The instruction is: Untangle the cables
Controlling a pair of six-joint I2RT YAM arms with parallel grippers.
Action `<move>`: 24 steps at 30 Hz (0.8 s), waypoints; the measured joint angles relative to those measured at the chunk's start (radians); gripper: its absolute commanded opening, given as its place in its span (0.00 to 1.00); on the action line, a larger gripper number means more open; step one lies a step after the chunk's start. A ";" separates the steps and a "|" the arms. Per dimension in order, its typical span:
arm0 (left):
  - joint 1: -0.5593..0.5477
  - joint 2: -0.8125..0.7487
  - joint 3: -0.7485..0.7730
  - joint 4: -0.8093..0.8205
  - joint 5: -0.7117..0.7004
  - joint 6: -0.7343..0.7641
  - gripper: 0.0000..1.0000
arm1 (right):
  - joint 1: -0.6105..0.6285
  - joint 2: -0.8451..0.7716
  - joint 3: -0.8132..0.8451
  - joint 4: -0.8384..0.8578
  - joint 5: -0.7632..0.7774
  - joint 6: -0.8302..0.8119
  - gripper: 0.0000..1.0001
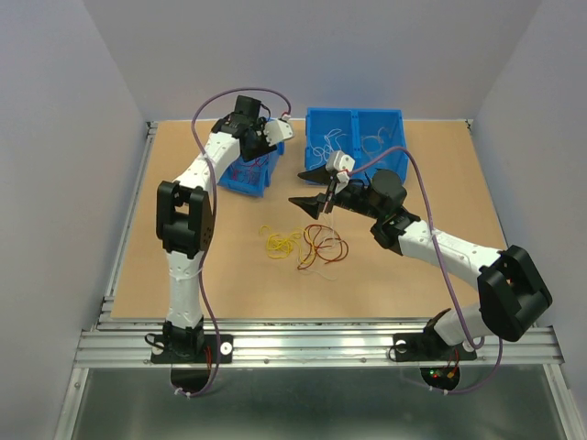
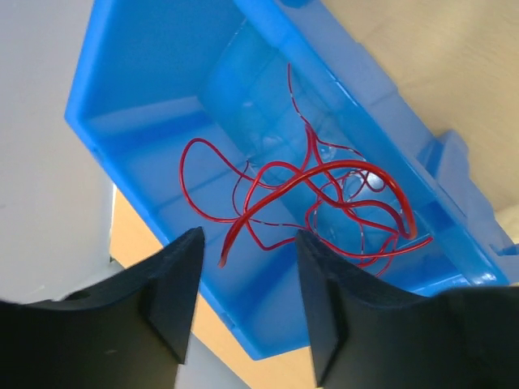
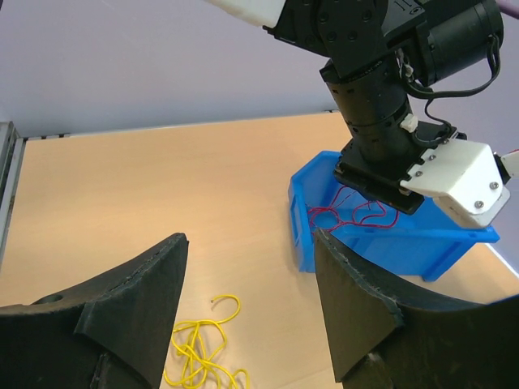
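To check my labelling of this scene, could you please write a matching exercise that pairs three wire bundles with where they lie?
Things:
1. thin red curly wires
2. thin yellow curly wires
3. thin white curly wires

Places:
A. loose on the tan wooden tabletop
B. inside the large blue plastic bin at the far side
C. inside the small blue plastic bin beneath the left hand

Pairs: 1-C, 2-A, 3-B

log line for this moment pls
left gripper: open, over small blue bin | red wires: in that bin | right gripper: open, over table | yellow wires: loose on table
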 measured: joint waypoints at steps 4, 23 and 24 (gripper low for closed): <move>0.000 0.007 0.008 -0.014 0.014 0.004 0.05 | 0.000 0.000 0.000 0.000 0.000 0.000 0.69; 0.060 0.215 0.068 0.120 -0.031 -0.388 0.00 | 0.000 0.000 0.000 0.000 0.000 0.002 0.69; 0.062 0.230 0.071 0.119 -0.027 -0.407 0.00 | 0.000 0.000 0.000 0.000 0.000 0.002 0.69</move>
